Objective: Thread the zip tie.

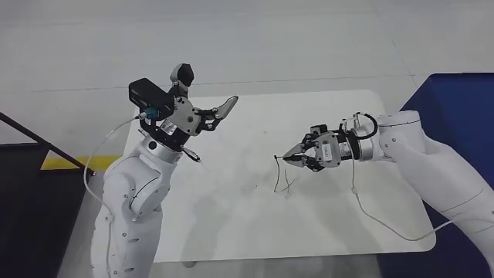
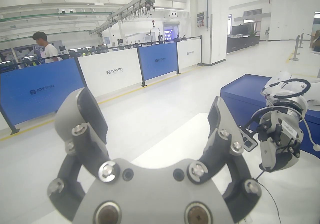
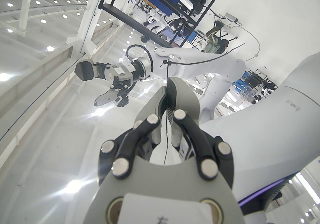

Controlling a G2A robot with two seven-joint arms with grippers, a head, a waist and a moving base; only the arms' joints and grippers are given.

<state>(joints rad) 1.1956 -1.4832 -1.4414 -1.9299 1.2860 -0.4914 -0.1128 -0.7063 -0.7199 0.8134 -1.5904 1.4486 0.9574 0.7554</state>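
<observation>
1. The zip tie (image 1: 276,174) is a thin black strand just right of centre in the top view. It is pinched near one end and dangles toward the white counter (image 1: 370,123). I cannot tell whether its lower end touches the top.
2. The right hand (image 1: 292,155) is clenched on it, tips pointing toward the left of the frame. In its own wrist view the strand runs up between the closed fingers, and what looks like the small square head pokes out past the tips.
3. The left hand (image 1: 205,89) sits left of centre in the top view, well apart from the tie, fingers spread wide and grasping nothing.
4. From where I stand this looks like a late step: the tie is lifted and a strand already runs through the head.
5. Next, I'd guess, the right hand will shift a little and open to let go, while the left hand stays still. The floppy tail may swing away.
</observation>
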